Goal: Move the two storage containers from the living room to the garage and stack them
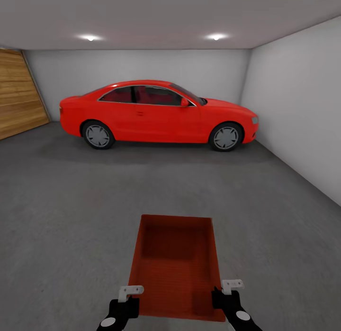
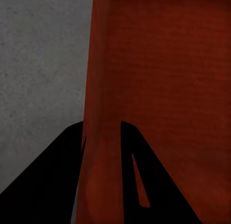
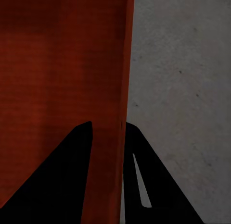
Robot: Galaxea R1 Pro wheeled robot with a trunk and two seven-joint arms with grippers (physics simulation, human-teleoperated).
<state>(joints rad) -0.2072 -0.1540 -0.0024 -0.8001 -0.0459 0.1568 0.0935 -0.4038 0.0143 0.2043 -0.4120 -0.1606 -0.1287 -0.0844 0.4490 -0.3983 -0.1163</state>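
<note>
Left wrist view: rust-red storage container takes up most of the frame. Its side wall runs as a long, slightly lighter band between the left gripper's two black fingers, one finger on the outer face, the other inside the bin, both against the wall. Beyond the wall's outer edge lies grey, mottled concrete floor. Container interior reads flat, faintly streaked.

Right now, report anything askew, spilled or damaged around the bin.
Nothing stands out. The bin looks level and empty, held over the floor with the left gripper and right gripper each clamped on a side wall. No cracks or spills show. The car sits parked across the back, well clear.
</note>
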